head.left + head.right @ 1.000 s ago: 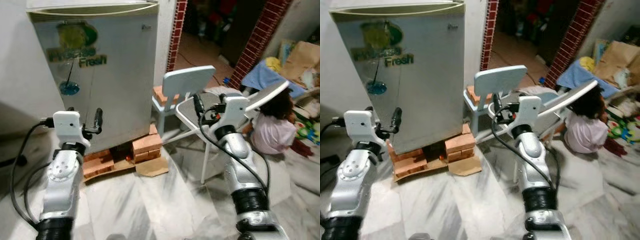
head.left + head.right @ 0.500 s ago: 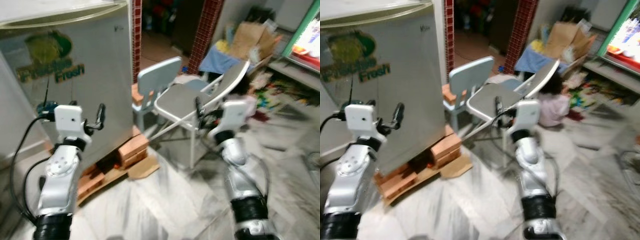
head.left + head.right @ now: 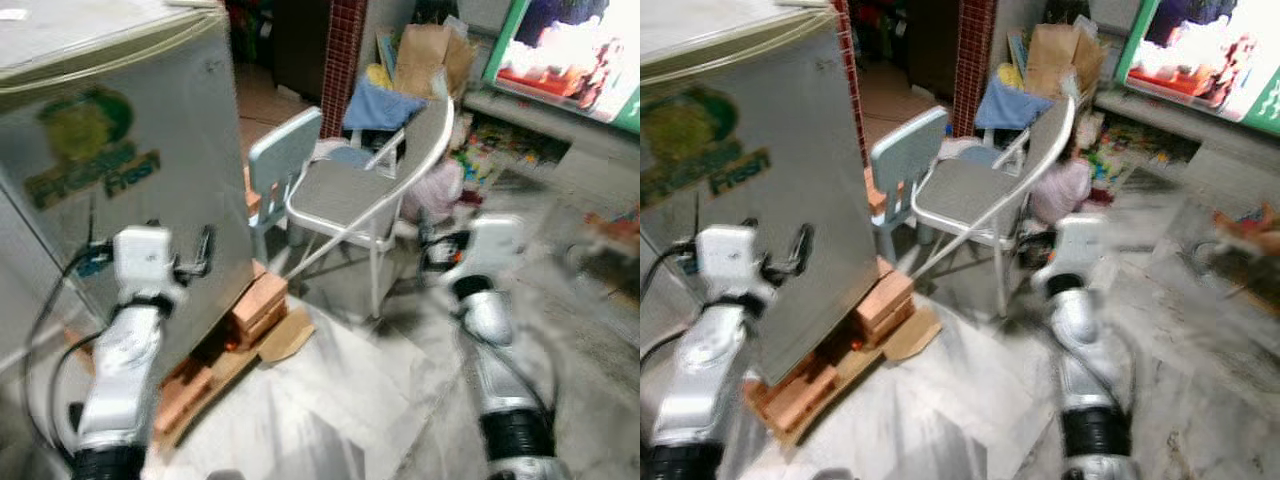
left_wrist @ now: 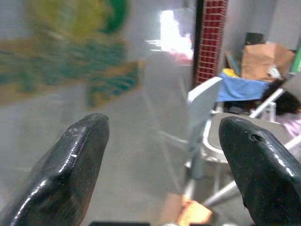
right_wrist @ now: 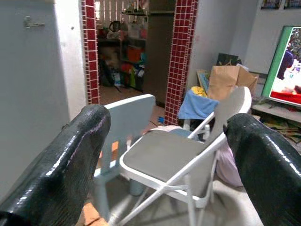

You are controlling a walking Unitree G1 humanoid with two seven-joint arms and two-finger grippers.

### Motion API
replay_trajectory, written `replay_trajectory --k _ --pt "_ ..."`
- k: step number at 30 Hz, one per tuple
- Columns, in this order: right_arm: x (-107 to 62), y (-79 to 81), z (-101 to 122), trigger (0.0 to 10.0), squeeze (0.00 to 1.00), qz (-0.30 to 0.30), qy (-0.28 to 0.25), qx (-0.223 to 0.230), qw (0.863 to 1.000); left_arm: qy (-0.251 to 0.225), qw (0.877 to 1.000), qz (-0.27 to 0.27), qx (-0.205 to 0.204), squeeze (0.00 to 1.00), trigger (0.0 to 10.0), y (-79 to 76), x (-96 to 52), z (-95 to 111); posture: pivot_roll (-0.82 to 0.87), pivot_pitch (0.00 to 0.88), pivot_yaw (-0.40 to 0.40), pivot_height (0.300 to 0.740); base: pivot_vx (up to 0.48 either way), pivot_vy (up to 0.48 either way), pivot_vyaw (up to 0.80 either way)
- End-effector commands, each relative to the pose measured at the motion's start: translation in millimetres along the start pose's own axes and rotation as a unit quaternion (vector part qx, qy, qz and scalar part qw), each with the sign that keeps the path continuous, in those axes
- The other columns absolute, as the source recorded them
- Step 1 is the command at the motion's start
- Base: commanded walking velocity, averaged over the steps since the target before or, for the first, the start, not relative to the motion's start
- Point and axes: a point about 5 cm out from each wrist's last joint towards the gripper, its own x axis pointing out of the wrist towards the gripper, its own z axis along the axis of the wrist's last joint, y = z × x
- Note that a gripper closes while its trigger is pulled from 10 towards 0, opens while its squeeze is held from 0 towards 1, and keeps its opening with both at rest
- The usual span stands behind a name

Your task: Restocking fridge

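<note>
Nearest, both arms are raised over the marble floor [image 3: 350,400]. The left gripper [image 4: 160,165] hangs close before the fridge [image 3: 110,150] door, fingers spread apart and empty. The right gripper [image 5: 164,160], also spread apart with nothing between its fingers, faces the grey folding chair [image 3: 365,190]. The fridge, door closed, stands on bricks [image 3: 255,305] at the robot's left. Beyond the folding chair stands a pale blue chair [image 3: 280,165], then a red brick pillar [image 5: 184,56] and a television [image 3: 570,55].

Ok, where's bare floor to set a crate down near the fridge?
Free: marble floor between the brick stack and the right arm. Crowded: the folding chair and blue chair beside the fridge.
</note>
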Motion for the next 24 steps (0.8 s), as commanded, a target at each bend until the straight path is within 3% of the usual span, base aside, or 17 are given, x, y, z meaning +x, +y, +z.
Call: replay_trajectory --k 1,2,5,7,13,18,24 --pt "-2.3 -13.2 -3.2 10.0 0.0 -0.026 0.018 -0.024 0.999 -0.009 1.0 -0.014 -0.003 0.0 10.0 -9.1 0.9 3.7 0.09 0.0 -0.049 0.74 0.0 0.469 0.0" --pt "-3.1 -14.8 -4.3 10.0 0.0 -0.036 0.027 -0.052 0.998 -0.008 1.0 -0.016 0.0 0.0 10.0 -9.2 -0.3 3.6 0.09 0.0 -0.047 0.74 0.0 0.469 0.0" --pt "-3.8 -15.6 -5.0 10.0 0.0 -0.038 0.032 -0.067 0.996 -0.008 1.0 -0.017 0.001 0.0 10.0 -9.3 -1.5 3.6 0.09 0.0 -0.044 0.74 0.0 0.469 0.0" --pt "-9.9 -19.9 -6.3 10.0 0.0 -0.049 0.044 -0.045 0.997 -0.005 1.0 -0.018 0.004 0.0 10.0 -6.6 -7.9 3.7 0.1 0.0 -0.036 0.74 0.0 0.469 0.0" --pt "-19.5 -31.6 -10.6 10.0 0.0 -0.071 0.058 -0.034 0.995 0.02 1.0 -0.01 0.02 0.0 10.0 3.9 -22.2 -6.6 0.09 0.0 -0.028 0.74 0.0 0.469 0.0" --pt "-27.0 -27.6 -11.6 10.0 0.0 -0.058 0.079 -0.008 0.995 0.015 1.0 -0.006 0.027 0.0 10.0 7.4 -20.0 -4.3 0.1 0.0 -0.035 0.74 0.0 0.466 0.0" --pt "-38.5 -25.1 -10.1 10.0 0.0 -0.059 0.087 -0.009 0.994 0.013 1.0 -0.006 0.026 0.0 10.0 7.1 -19.9 -3.0 0.09 0.0 -0.022 0.74 0.0 0.456 0.0"
